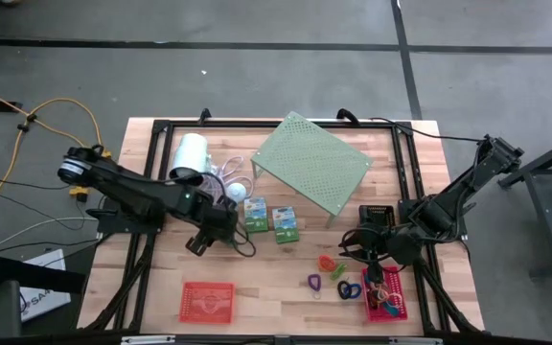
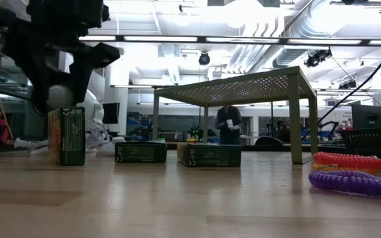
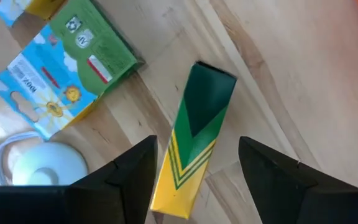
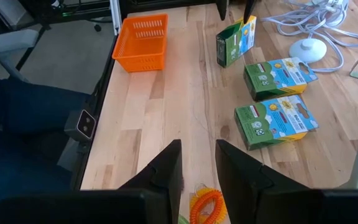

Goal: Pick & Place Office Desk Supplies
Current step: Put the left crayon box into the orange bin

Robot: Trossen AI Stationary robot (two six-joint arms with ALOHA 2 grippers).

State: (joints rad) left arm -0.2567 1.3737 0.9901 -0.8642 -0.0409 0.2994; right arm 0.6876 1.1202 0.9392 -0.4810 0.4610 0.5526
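The small green and yellow cardboard box [image 3: 194, 140] is stood on end on the wooden table [image 1: 276, 287] between the half-open fingers of the left gripper [image 3: 194, 180], so it can be grabbed; the right gripper [image 4: 197, 165] is kept narrow and empty.

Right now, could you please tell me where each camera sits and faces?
High: overhead, straight down on the table; both arms show.
Low: table height, level across to the upright box; left arm above.
Left wrist: down onto that box, between its own fingers.
Right wrist: across the table past its fingers.
Last three share the box.
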